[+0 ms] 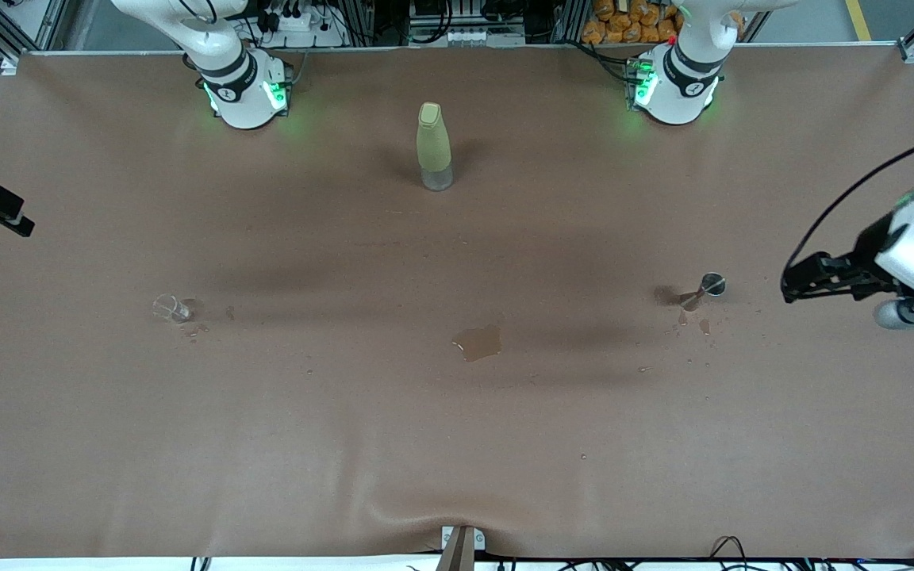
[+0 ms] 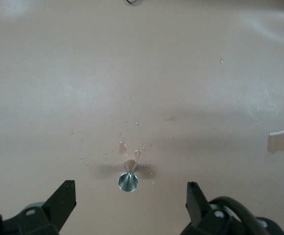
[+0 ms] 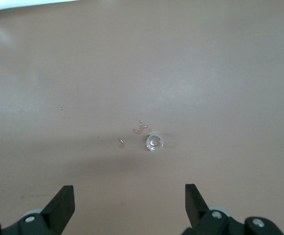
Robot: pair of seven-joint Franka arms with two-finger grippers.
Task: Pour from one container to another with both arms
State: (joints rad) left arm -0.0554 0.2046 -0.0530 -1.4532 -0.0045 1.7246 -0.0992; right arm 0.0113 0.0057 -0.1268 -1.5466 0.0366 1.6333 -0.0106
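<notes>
We see the left gripper (image 2: 131,198) spread wide and empty at the frame's right edge, near the metal jigger (image 1: 707,289); the right gripper (image 3: 129,200), wide and empty, hangs at the left edge, near the small glass (image 1: 170,308).

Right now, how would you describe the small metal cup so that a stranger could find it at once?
Start at the brown table and go toward the left arm's end, where the open left gripper hangs. The small metal cup stands there among droplets, nearer the front camera than the tall green bottle. Unlike the clear glass at the right arm's end, it is shiny steel with a cone shape.
</notes>
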